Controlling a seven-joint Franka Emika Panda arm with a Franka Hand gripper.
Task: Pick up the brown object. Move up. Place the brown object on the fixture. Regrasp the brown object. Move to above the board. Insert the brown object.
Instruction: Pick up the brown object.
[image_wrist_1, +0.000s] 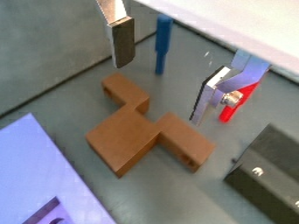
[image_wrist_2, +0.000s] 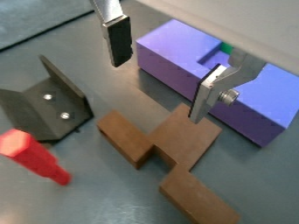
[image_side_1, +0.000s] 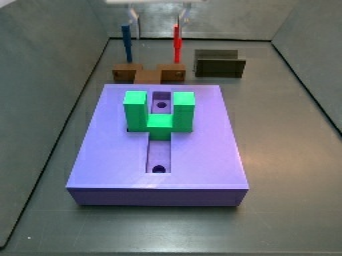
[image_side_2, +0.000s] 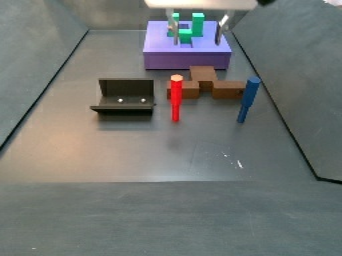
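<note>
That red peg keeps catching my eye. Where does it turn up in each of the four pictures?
Wrist view: red peg behind a silver finger, near the fixture.
Wrist view: red peg beside the fixture.
Side view: red peg upright behind the brown object.
Side view: red peg upright between fixture and brown object.
Shared landmark: the brown object.
The gripper hangs open above it.
</note>
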